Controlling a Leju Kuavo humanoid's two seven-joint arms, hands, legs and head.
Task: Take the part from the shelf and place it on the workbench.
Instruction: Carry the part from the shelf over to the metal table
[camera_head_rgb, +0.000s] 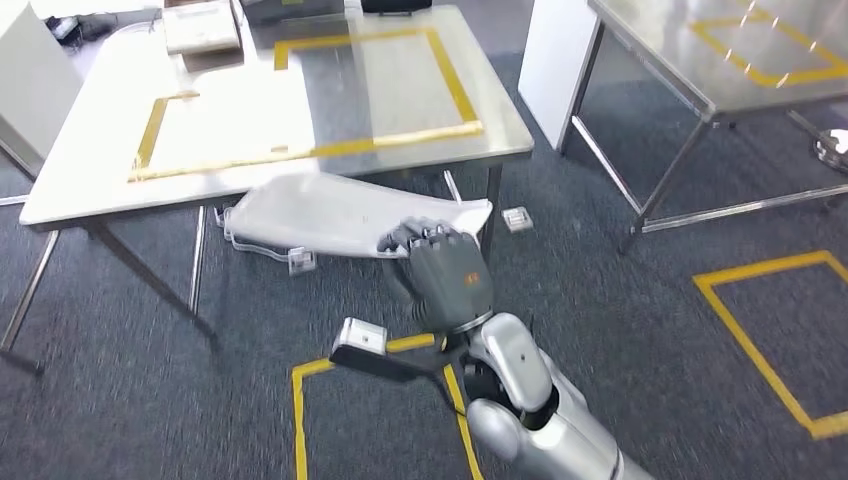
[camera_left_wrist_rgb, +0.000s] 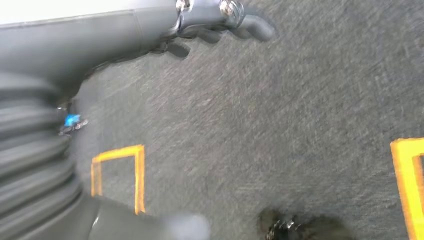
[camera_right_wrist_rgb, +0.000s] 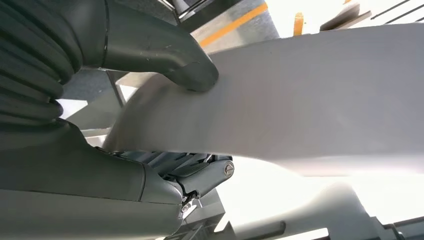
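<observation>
In the head view my right hand grips the near end of a long, curved white part. The part hangs level above the carpet, just in front of the steel workbench, below its front edge. The workbench top carries yellow tape rectangles. In the right wrist view the thumb presses one face of the white part and the darker fingers lie under the other face. The left wrist view shows my left hand hanging over dark carpet, fingers and thumb apart with nothing between them.
A second steel table stands at the right, with a white panel beside it. Yellow tape squares mark the carpet. Flat boxes lie at the workbench's far edge. A small white piece lies on the floor by the workbench leg.
</observation>
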